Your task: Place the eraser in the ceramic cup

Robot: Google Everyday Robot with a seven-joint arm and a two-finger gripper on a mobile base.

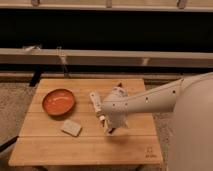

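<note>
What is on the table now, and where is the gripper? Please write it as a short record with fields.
table: wooden, low
bowl: orange, shallow, empty, on the left part of the table
beige block: flat on the table, just in front of the bowl
gripper: open, pointing down over the table's middle, right of the beige block
arm: reaches in from the right
eraser: not visible
cup: not visible

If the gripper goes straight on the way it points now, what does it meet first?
The gripper points down over the table, right of the beige block; it would probably meet the black object under it first, but depth is unclear.
</note>
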